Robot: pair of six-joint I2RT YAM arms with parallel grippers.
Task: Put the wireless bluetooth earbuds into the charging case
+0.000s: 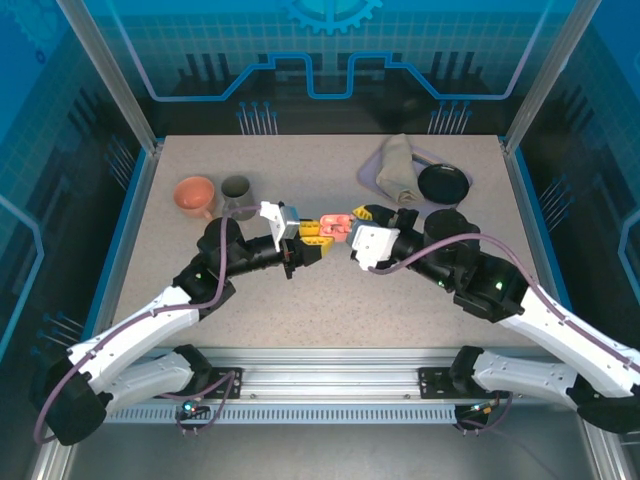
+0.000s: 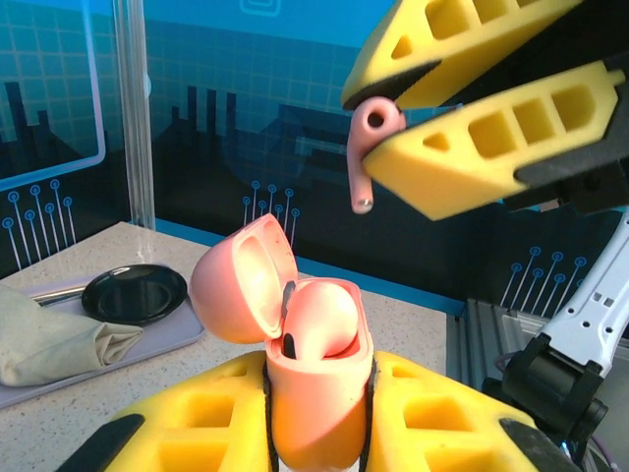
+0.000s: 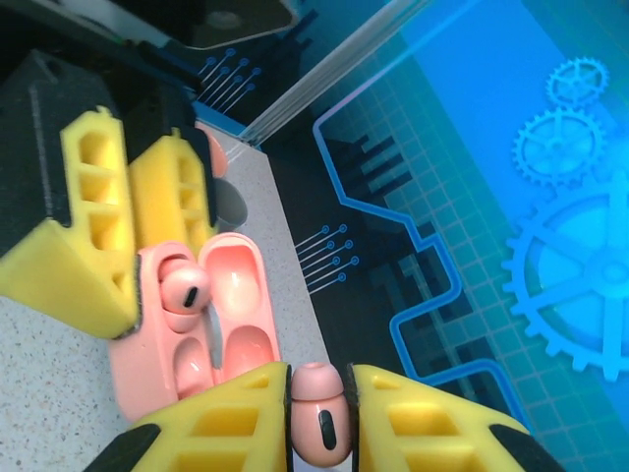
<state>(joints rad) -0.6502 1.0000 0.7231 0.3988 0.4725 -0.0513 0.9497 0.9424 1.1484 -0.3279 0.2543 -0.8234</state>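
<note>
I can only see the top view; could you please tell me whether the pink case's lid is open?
Observer: Yes, the lid stands open on the case, which the left gripper clamps.
Operator: Is the right gripper holding anything?
Observer: The right gripper pinches a pink earbud, stem toward the case, not yet in.
Operator: Is a socket free?
Observer: A second earbud is seated; the socket beside it is empty.

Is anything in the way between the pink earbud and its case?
Nothing visible is. The right end effector holds the pink earbud above the case, which the left end effector grips with its lid open. One socket holds a seated earbud; the other socket looks empty.
</note>
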